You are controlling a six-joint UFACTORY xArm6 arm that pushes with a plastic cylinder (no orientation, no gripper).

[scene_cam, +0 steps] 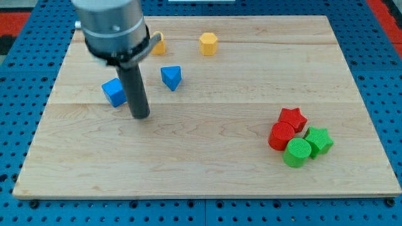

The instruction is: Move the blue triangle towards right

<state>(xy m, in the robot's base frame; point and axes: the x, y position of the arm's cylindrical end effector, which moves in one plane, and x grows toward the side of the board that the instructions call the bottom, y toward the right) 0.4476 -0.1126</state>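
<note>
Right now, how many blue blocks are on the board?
2. The blue triangle lies up-left of centre; the blue cube sits left of it, beside the rod. None seem hidden.

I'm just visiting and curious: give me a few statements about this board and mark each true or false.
1. My tip rests on the board just to the view's right of the blue cube. True.
2. The blue triangle lies to the view's left of my tip. False: it lies to the view's right of it, and nearer the view's top.
3. The red star, red cylinder, green cylinder and green star are huddled together at the view's lower right. True.
4. The yellow hexagon sits near the view's bottom edge. False: it sits near the top.
5. My tip is touching the blue triangle. False: bare wood shows between them.
</note>
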